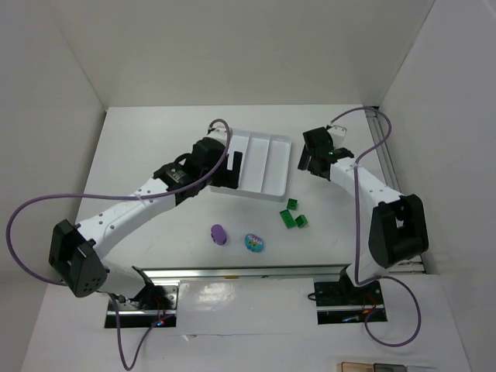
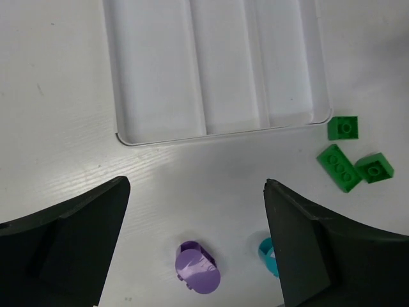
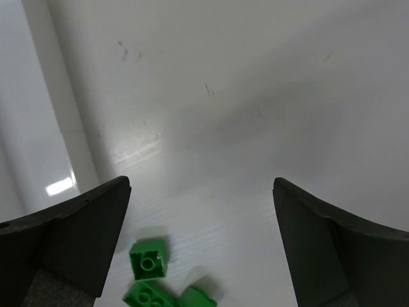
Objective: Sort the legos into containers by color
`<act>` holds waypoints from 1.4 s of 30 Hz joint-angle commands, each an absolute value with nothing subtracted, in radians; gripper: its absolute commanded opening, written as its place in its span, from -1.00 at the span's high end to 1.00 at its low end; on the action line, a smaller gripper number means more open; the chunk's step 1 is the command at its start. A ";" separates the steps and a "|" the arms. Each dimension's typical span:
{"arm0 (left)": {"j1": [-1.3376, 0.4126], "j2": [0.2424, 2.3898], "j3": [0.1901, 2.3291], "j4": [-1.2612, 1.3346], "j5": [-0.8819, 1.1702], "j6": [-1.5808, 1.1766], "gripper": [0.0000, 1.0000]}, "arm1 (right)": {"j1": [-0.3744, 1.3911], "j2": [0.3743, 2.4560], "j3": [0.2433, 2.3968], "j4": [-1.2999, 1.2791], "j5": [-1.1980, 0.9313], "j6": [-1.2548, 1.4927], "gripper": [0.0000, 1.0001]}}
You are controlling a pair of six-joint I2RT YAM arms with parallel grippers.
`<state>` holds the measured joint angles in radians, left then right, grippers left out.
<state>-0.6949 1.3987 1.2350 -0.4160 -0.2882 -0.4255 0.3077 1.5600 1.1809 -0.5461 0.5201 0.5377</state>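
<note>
The white tray (image 1: pixel 280 142) lies at the back middle, and its three long compartments (image 2: pixel 217 64) are bare. Three green bricks (image 1: pixel 293 204) (image 1: pixel 288 220) (image 1: pixel 301 221) lie close together just in front of the tray's right corner. The purple piece (image 1: pixel 219 233) and the cyan piece (image 1: pixel 255 242) lie nearer me. My left gripper (image 1: pixel 231 172) is open and empty at the tray's left end. In its wrist view the gripper (image 2: pixel 197 185) has the purple piece (image 2: pixel 198 268) below it, and the cyan piece (image 2: pixel 268 256) is partly hidden. My right gripper (image 1: pixel 310 161) (image 3: pixel 201 185) is open and empty to the right of the tray, above the green bricks (image 3: pixel 150 257).
White walls enclose the table at the back and on both sides. An aluminium rail (image 1: pixel 248 271) runs along the near edge between the arm bases. A metal frame (image 1: pixel 385 147) stands at the right wall.
</note>
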 commanded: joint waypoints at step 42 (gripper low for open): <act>-0.693 1.453 1.161 -0.557 -0.457 -0.641 -1.00 | 0.479 1.491 0.762 -0.193 0.221 0.528 -0.48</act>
<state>-0.6949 1.4612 1.1584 -0.5571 -0.4416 -0.6331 0.4690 1.4857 0.7670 -0.2722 0.2375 0.5121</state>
